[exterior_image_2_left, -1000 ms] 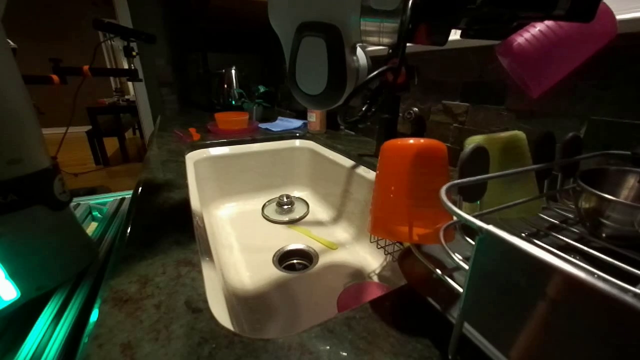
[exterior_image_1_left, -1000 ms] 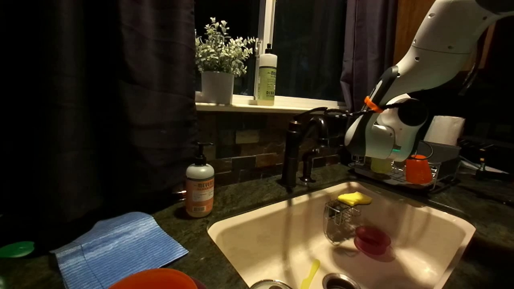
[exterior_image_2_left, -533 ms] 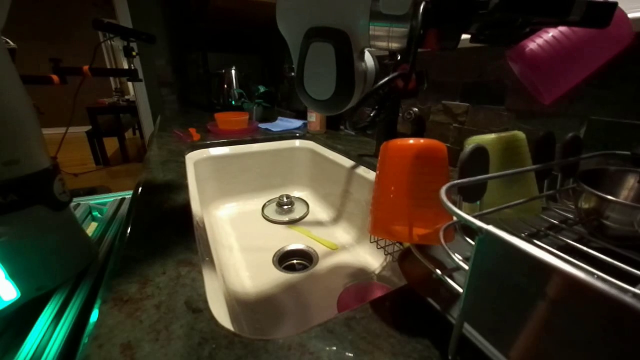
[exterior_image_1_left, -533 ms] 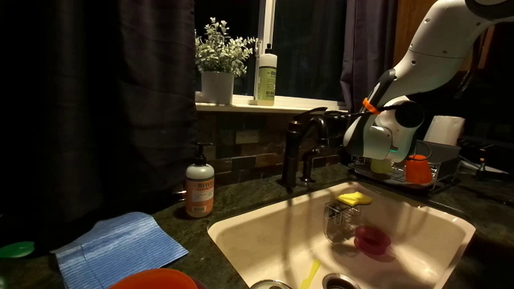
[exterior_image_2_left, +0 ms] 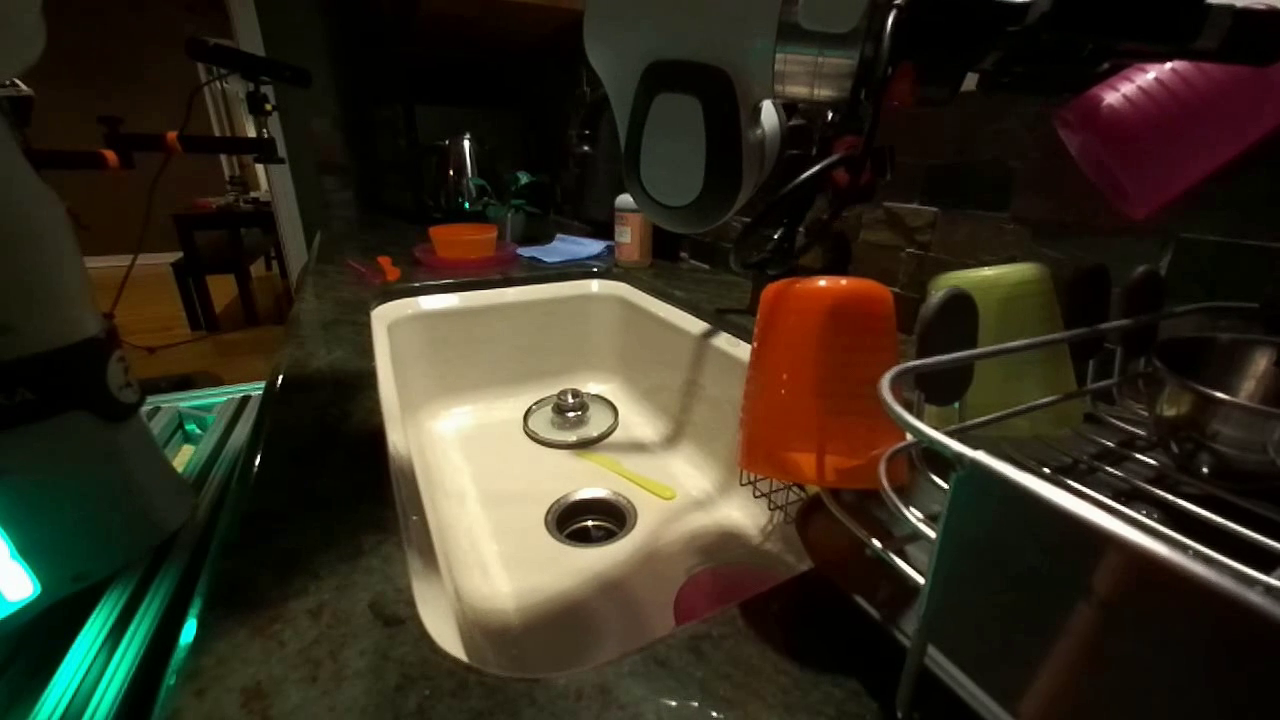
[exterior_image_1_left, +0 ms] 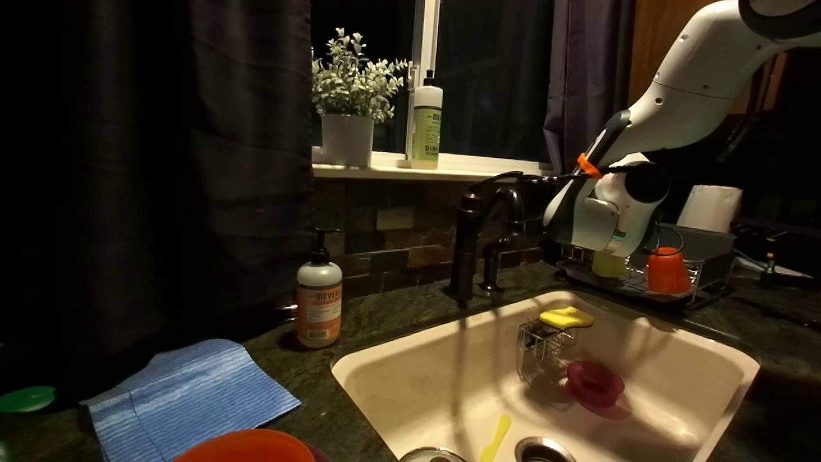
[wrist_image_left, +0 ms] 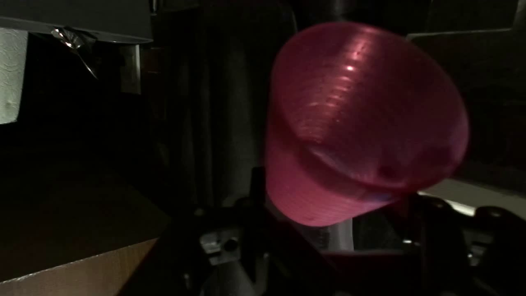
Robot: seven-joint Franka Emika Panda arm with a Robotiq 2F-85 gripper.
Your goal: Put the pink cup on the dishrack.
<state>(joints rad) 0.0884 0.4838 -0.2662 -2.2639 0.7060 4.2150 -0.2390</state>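
While pink cup [exterior_image_2_left: 1175, 135] hangs tilted, apart fr dishrack [exterior_image_2_left: 1050, 493], grpr [wrist_image_left: 335, 193] has it clamped.

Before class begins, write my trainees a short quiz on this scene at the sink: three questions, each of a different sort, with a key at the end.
1. Multiple choice. What does the gripper hold right now?
A) the blue cloth
B) the pink cup
C) a soap bottle

2. True or false. The orange cup sits upside down on the dishrack.

3. Fill in the blank. In the sink, the glass lid lies with its knob facing ____.

Key:
1. B
2. True
3. up
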